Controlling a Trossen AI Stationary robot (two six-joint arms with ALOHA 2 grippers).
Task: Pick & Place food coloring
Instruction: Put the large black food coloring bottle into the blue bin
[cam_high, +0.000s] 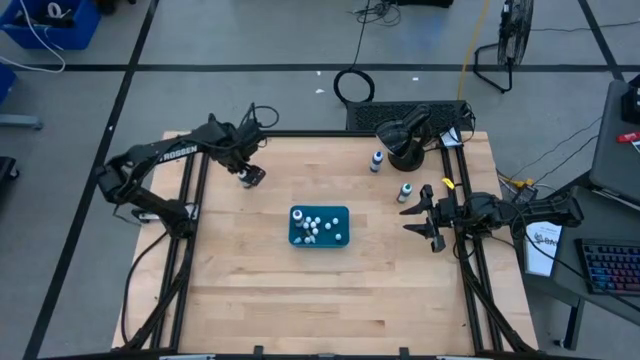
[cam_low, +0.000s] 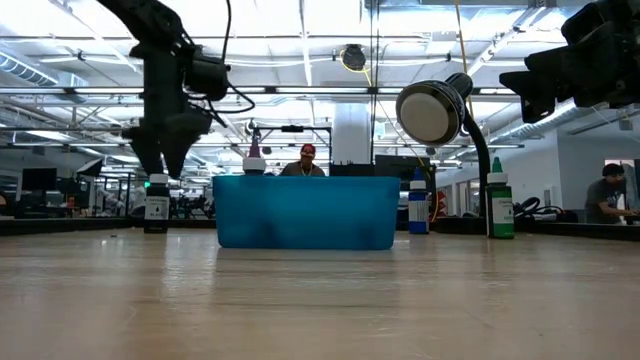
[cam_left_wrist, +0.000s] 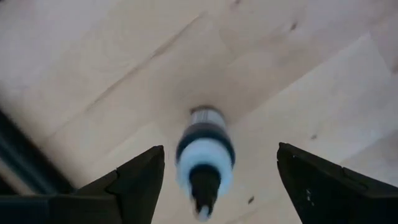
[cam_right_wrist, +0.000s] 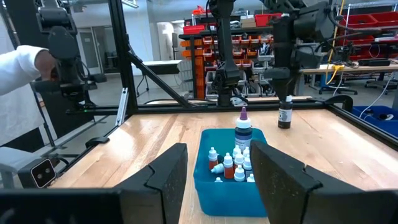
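Directly beneath your left gripper (cam_left_wrist: 214, 180) stands a dark food coloring bottle (cam_left_wrist: 205, 155), upright on the table (cam_high: 250, 270), its white cap pointing straight up between the fingers (cam_left_wrist: 134, 180). The fingers are spread wide, one on each side of the bottle and touching neither, so nothing is grasped yet. The bottle's long axis runs vertical, in line with the gripper's approach; I judge a straight descent would bring the fingers around the cap or neck.

From the teal tray (cam_high: 343, 213), this bottle sits toward the table's far-left corner, well apart. Inside the tray lie the tiny white-capped bottles (cam_high: 318, 228), with one taller bottle (cam_right_wrist: 243, 134) standing among them. Two more bottles (cam_high: 405, 190) stand on the other side of the tray, near the black lamp (cam_high: 402, 135).

Your right gripper (cam_high: 432, 222) waits beside the tray, fingers parted and empty. Nothing blocks the left arm's path.
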